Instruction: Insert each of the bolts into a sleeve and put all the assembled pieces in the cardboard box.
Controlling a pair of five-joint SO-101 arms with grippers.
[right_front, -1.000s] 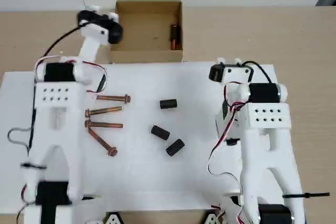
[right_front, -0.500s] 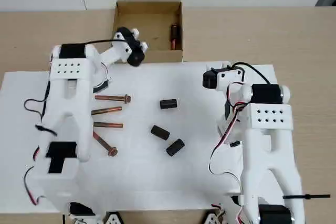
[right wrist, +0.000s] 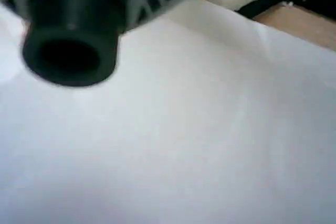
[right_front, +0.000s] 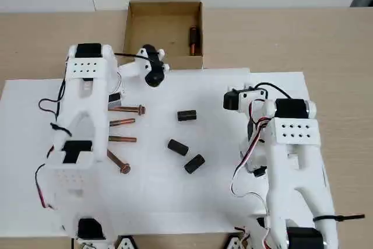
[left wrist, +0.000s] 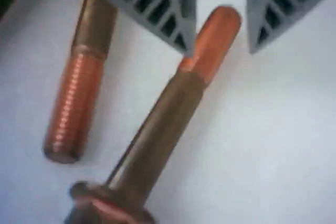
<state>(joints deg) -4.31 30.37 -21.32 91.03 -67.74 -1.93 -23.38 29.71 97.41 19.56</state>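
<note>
Several copper bolts (right_front: 125, 109) lie on the white mat (right_front: 221, 86) at the left, under my left arm. My left gripper (left wrist: 220, 22) is open, and the tip of one bolt (left wrist: 173, 108) lies between its fingers (left wrist: 157, 9), with a second bolt (left wrist: 79, 98) beside it. Three black sleeves (right_front: 186, 115) lie loose at the mat's middle. A fourth black sleeve (right wrist: 68, 51), its bore facing the camera, is held just above the mat with my right gripper (right wrist: 73, 9) shut on it. The cardboard box (right_front: 165, 33) at the back holds one assembled piece (right_front: 193, 39).
The right arm's body (right_front: 291, 138) covers the mat's right side and the left arm's body (right_front: 81, 121) its left side. Bare wooden table (right_front: 291, 33) surrounds the mat and the box.
The left arm has moved slightly, its gripper now over the bolts. The right arm has shifted slightly toward the mat's middle, still holding its sleeve.
</note>
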